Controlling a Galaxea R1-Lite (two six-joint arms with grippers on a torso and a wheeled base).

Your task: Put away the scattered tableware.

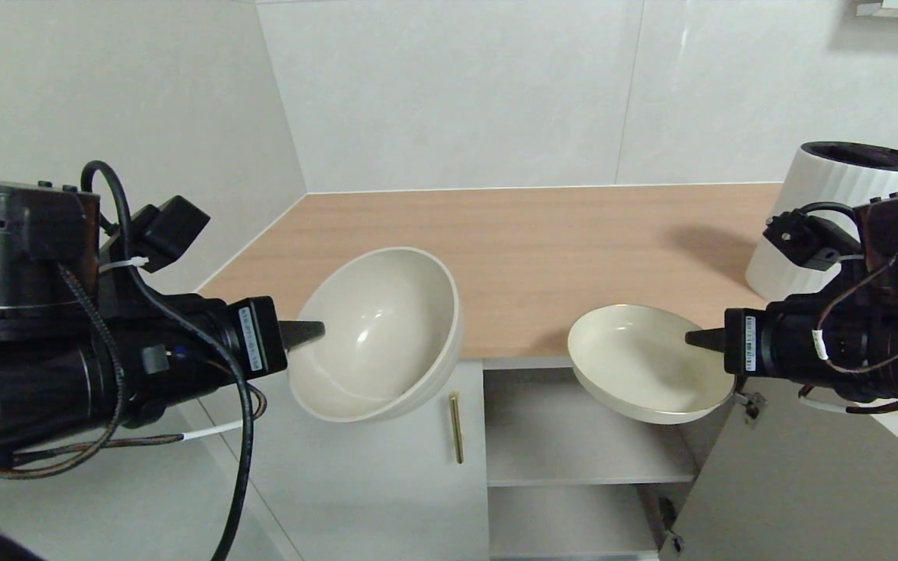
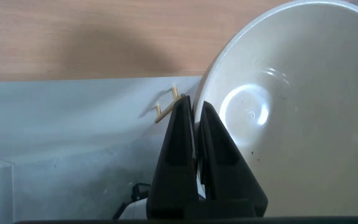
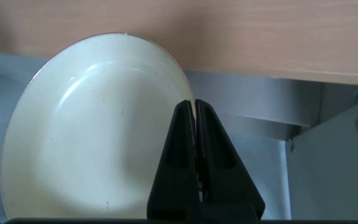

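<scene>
Our left end effector is clamping the rim of a deep cream ceramic bowl, holding it tilted in the air just off the front edge of the light wooden surface, above a closed white cabinet door with a slim brass handle. Our right end effector is pinching the rim of a shallow cream ceramic dish, which is hanging over the open cabinet's white shelf. A white ribbed cylindrical container is standing on the surface at far right.
</scene>
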